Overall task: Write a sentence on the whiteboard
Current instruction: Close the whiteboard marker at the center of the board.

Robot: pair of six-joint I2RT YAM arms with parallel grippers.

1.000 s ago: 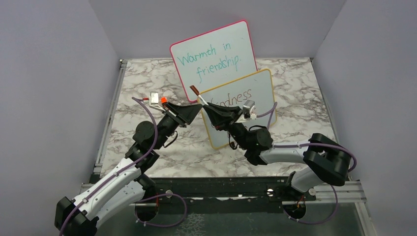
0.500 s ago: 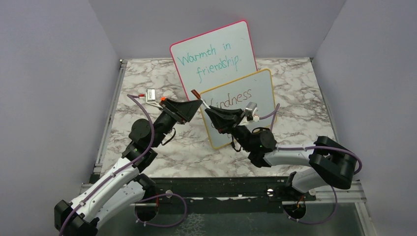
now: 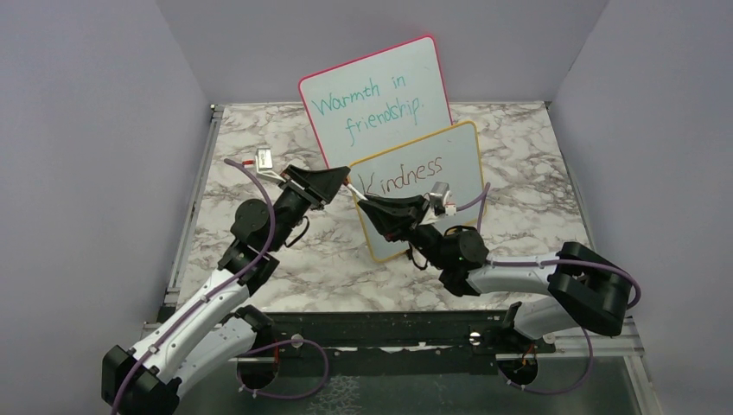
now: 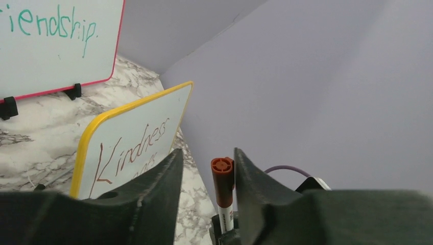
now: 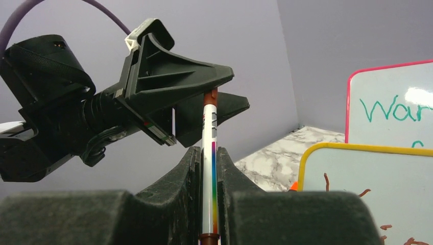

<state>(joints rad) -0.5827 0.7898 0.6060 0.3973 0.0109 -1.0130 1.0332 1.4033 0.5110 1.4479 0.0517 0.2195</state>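
The yellow-framed whiteboard stands at mid-table, with reddish-brown "Kindness" on its top line. Lower lines are hidden behind my right gripper in the top view. The left wrist view shows the board and the start of a second line. My right gripper is shut on a white marker with a rainbow stripe, held in front of the board's left edge. My left gripper is open. The marker's reddish-brown cap sits between its fingers, against the right one.
The pink-framed board with teal "Warmth in friendship." leans behind the yellow one. It also shows in the left wrist view and the right wrist view. Grey walls enclose the marble table on three sides.
My right gripper has lowered with the marker, uncovering "Kindness". My left gripper has moved slightly forward, so the marker's cap end now sits between its fingers.
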